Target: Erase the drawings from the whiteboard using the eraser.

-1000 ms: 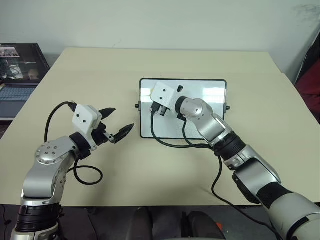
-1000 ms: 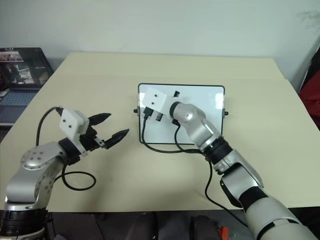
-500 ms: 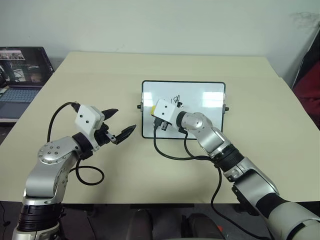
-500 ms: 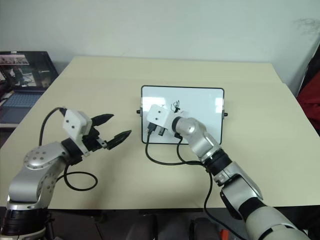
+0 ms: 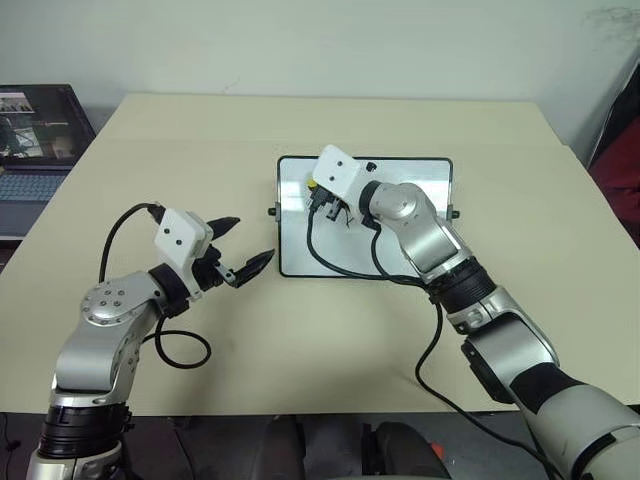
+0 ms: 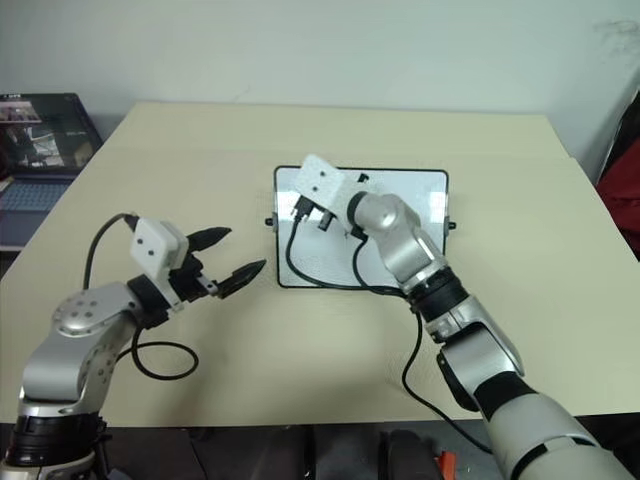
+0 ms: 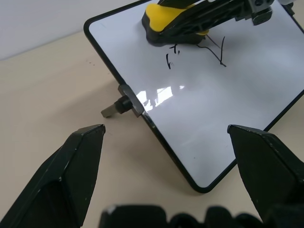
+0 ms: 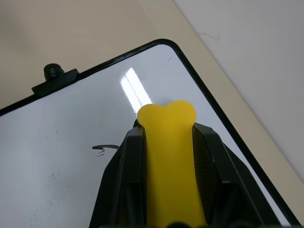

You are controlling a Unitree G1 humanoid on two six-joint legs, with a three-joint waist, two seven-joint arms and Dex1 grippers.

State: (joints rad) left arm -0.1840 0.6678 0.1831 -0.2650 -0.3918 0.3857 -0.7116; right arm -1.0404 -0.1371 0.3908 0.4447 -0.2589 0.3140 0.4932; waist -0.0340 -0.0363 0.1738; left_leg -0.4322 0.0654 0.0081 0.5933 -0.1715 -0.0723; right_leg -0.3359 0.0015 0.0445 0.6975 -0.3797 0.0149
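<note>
My right gripper (image 8: 166,142) clenched on the eraser (image 8: 168,156), its long axis aimed at the whiteboard's (image 5: 410,250) far corner, drawings (image 7: 209,47) beside it, left gripper (image 5: 243,248) spread over bare table (image 5: 150,150).

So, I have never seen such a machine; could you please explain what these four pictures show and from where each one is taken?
It is a two-armed humanoid robot at a beige table. The two wide pictures come from cameras in its head, looking down over both arms. The two close pictures come from a camera on each wrist, looking along that arm's black fingers. On the table lies a whiteboard with a few black marker drawings on it. The right claw is shut on a yellow eraser, which sits on the board beside the marks. The left claw is open and holds nothing, beside the board. A laptop stands to the left of the table.
</note>
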